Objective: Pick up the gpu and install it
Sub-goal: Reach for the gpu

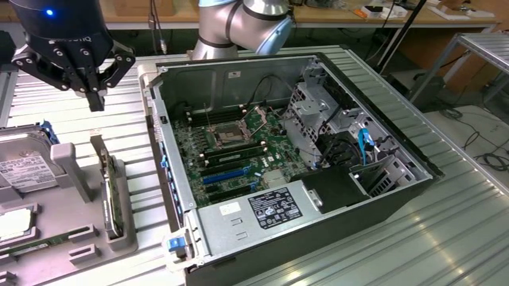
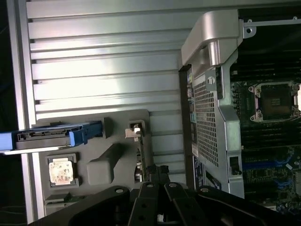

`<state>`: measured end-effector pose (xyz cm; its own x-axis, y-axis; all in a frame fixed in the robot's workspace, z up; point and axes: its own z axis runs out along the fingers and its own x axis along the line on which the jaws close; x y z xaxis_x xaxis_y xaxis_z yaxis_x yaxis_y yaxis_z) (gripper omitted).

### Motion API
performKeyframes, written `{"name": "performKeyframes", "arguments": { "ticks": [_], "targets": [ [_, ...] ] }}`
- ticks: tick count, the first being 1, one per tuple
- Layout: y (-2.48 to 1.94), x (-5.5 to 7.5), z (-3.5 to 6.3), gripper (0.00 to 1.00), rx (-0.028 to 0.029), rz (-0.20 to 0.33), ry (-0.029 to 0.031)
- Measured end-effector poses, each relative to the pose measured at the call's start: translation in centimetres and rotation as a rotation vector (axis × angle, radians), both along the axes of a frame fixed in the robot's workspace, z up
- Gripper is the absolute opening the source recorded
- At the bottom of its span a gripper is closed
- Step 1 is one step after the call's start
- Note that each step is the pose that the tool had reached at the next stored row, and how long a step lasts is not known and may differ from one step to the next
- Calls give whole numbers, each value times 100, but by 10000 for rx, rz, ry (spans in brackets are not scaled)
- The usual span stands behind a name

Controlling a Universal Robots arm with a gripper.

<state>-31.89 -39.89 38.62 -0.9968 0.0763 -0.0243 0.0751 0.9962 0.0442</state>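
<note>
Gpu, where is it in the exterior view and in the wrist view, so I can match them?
Exterior view: the gpu stands on edge in the grey holder, at the exterior view's left.
Wrist view: the gpu is the thin edge between the holder's post and the case's perforated panel.
Shared landmark: the CPU socket.

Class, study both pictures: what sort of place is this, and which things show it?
Probably a robotics lab or workshop bench for computer assembly: a robot arm, an open computer case on a ribbed metal table, and a grey tray holding the gpu and a hard drive.
</note>
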Motion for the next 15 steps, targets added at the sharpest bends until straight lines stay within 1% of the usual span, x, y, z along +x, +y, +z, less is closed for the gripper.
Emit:
{"name": "performKeyframes", "arguments": {
  "ticks": [2, 15],
  "targets": [
    [-1, -60, -1, 11, 1, 0, -2],
    [-1, -269, -3, 11, 1, 1, -2]
  ]
}}
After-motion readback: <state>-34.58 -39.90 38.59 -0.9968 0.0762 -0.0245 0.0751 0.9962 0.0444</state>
